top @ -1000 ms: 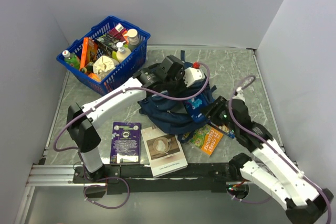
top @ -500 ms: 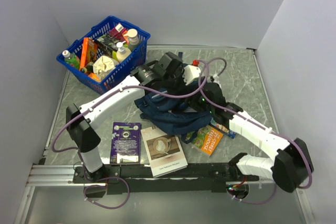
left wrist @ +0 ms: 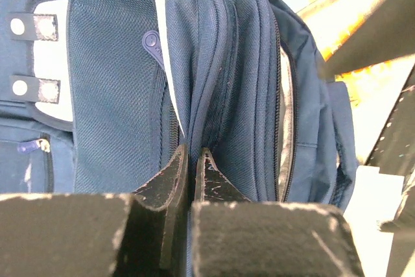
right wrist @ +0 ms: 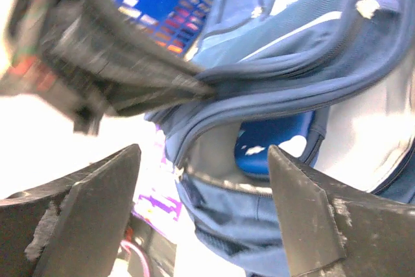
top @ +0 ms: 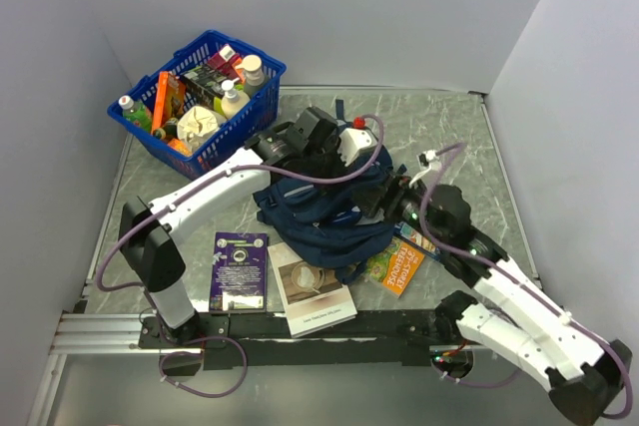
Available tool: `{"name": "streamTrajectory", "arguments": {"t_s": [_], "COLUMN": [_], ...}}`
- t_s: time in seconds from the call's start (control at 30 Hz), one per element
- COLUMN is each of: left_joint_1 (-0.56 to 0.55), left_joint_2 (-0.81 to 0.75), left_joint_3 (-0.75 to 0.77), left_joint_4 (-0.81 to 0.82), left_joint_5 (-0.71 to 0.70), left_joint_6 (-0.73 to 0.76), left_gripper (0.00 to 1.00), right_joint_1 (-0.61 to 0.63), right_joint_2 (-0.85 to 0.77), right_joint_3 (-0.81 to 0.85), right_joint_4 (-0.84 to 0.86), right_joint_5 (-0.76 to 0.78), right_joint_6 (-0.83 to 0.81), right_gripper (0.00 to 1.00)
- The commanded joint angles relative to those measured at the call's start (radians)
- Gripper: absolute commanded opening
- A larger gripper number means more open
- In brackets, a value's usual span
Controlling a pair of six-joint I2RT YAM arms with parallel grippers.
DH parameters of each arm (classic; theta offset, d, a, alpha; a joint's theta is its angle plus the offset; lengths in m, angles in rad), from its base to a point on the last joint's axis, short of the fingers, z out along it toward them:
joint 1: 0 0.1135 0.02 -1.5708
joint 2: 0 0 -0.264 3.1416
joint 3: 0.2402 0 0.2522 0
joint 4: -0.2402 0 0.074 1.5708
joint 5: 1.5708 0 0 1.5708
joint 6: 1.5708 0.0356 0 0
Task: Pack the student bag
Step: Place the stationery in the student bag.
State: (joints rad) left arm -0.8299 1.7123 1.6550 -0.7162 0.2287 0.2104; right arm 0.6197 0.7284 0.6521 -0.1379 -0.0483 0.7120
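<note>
The student bag point(top: 321, 214), a navy backpack, lies in the middle of the table, and its front panel fills the left wrist view point(left wrist: 117, 89). My left gripper point(top: 351, 167) is shut on a fold of the bag's fabric by the zip point(left wrist: 192, 155) and holds the top flap up. My right gripper point(top: 387, 197) is open and empty at the bag's right side. In the right wrist view its jaws point(right wrist: 204, 160) stand wide in front of the open mouth of the bag point(right wrist: 259, 95). A small blue pencil case point(right wrist: 275, 139) lies inside.
A blue plastic basket point(top: 258, 97) full of bottles and packets stands at the back left. A purple booklet point(top: 240, 268), a white book point(top: 312, 288) and an orange-green booklet point(top: 399, 264) lie in front of the bag. Walls close in on three sides.
My right arm reached over the bag with the blue pencil case, then drew back to the right. The case is now inside the bag. The left gripper still holds the flap.
</note>
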Motion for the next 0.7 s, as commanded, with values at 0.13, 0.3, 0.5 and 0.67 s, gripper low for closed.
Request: {"name": "streamTrajectory", "arguments": {"t_s": [0.13, 0.3, 0.5, 0.67], "left_joint_1": [0.009, -0.006, -0.017, -0.021], "left_joint_2": [0.035, 0.038, 0.032, 0.029], "left_joint_3": [0.086, 0.092, 0.088, 0.088], "left_joint_4": [0.080, 0.092, 0.092, 0.096], "left_joint_5": [0.086, 0.086, 0.084, 0.086], "left_joint_6": [-0.098, -0.098, -0.097, -0.095], "left_gripper": [0.01, 0.01, 0.01, 0.01], "right_joint_1": [0.281, 0.379, 0.423, 0.501], "right_joint_2": [-0.129, -0.038, 0.071, 0.127], "right_joint_3": [-0.109, -0.056, -0.035, -0.078], "right_joint_4": [0.005, -0.026, 0.003, 0.052], "right_joint_5": [0.045, 0.166, 0.272, 0.460], "right_joint_6": [-0.238, -0.368, -0.453, -0.490], "right_gripper": [0.72, 0.70, 0.62, 0.61]}}
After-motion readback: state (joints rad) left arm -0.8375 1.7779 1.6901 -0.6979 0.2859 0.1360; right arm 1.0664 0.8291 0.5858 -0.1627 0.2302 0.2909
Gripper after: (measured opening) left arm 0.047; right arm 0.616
